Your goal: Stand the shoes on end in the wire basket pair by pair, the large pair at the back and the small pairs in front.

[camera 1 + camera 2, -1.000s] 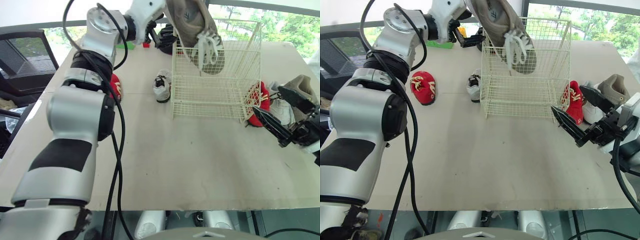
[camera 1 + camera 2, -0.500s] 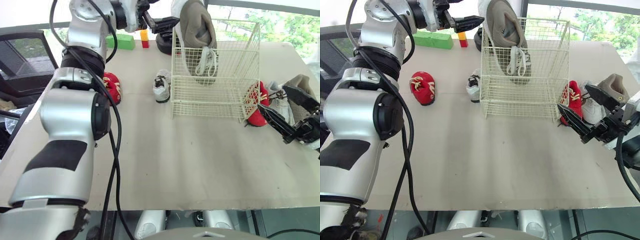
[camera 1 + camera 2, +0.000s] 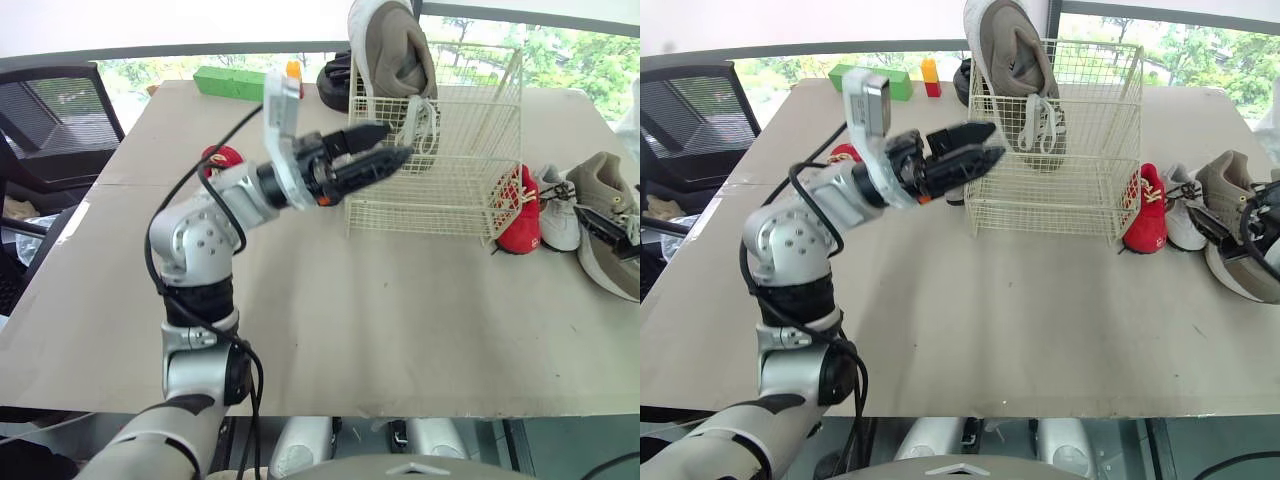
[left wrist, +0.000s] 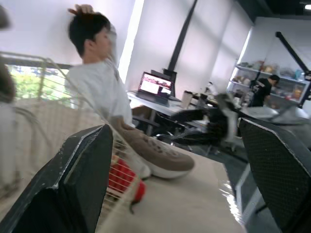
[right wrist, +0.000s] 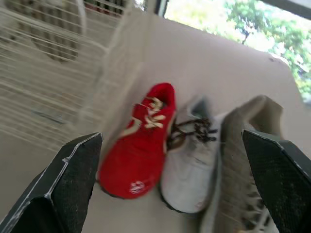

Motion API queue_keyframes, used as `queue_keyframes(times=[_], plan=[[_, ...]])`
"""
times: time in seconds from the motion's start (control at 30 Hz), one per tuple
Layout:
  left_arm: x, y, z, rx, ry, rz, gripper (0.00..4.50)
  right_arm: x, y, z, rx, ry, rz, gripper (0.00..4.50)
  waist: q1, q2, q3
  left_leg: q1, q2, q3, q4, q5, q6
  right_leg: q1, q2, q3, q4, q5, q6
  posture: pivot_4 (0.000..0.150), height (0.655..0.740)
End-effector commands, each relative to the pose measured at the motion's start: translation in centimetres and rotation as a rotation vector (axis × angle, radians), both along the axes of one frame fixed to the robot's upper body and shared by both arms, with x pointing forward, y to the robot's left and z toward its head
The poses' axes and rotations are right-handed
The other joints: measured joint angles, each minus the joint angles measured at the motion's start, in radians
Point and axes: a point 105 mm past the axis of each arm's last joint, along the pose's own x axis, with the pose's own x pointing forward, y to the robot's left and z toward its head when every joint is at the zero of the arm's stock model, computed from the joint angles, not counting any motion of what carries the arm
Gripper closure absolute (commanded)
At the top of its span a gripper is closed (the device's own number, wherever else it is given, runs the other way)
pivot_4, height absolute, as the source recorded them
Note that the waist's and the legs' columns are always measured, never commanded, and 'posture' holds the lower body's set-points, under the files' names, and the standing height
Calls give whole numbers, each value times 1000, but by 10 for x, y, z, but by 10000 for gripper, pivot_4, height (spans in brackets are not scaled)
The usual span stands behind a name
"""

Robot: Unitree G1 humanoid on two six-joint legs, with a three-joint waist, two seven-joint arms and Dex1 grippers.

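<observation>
My left tool [image 3: 384, 146] hovers wide open and empty at the front left corner of the wire basket [image 3: 470, 195]. One large tan shoe [image 3: 392, 50] stands on end at the basket's back left. My right tool [image 5: 171, 138], also wide open, faces a red shoe [image 5: 141, 141], a white shoe [image 5: 192, 155] and the second tan shoe [image 5: 243, 145] on the desk [image 3: 400, 320], right of the basket.

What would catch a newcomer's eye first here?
A big tan lace-up sneaker stands on end inside the white wire basket, at its left. The left claw hangs open before the basket's left side; a small red shoe, a small white shoe and another tan sneaker lie on its right.
</observation>
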Motion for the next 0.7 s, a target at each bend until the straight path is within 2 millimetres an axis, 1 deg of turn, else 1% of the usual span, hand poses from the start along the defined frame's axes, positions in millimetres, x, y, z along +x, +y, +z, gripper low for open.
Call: queue_keyframes(times=[0.03,0.07,0.1,0.17,0.23,0.3,0.43,0.57,0.7], plan=[[-23,-17,-20,104,-48,-38,705,18,-31,-2,-120,86,-97,653,4,0,0,1,0,1,0,0,0,1,0,0,0,0,0,1500,7400],[-25,-21,-26,121,-47,-33,705,21,-39,-5,-142,122,-124,653,6,2,0,3,0,1,0,0,0,2,0,1,-1,0,0,1500,7400],[-25,-23,-29,117,-41,-25,705,25,-45,-11,-144,179,-134,653,7,2,0,10,0,4,-2,-1,2,9,0,4,-2,0,0,1500,7400],[-33,-30,-36,135,-49,-38,705,29,-63,-24,-195,317,-172,653,7,3,0,13,0,4,-3,-2,3,12,1,3,-3,-1,-1,1500,7400],[-37,-33,-43,143,-49,-43,705,33,-77,-26,-200,398,-208,653,8,4,0,14,0,7,-3,-2,4,12,1,6,-5,-1,-1,1500,7400],[-37,-33,-47,152,-53,-38,705,35,-85,-22,-191,416,-212,653,9,5,0,14,1,8,-3,-3,4,12,1,7,-6,-1,-1,1500,7400],[-33,-33,-47,151,-60,-37,705,36,-109,-13,-349,432,-234,653,9,5,0,13,2,9,-5,-3,5,11,1,7,-8,-1,-1,1500,7400],[-34,-40,-49,164,-84,-76,705,51,-117,-25,-235,461,-315,653,2,6,0,13,2,12,-6,-3,5,12,2,10,-11,0,0,1500,7400],[-34,-43,-48,156,-93,-85,705,60,-125,-31,-227,485,-366,653,-5,6,0,13,2,13,-6,-3,5,12,2,11,-12,0,0,1500,7400]])
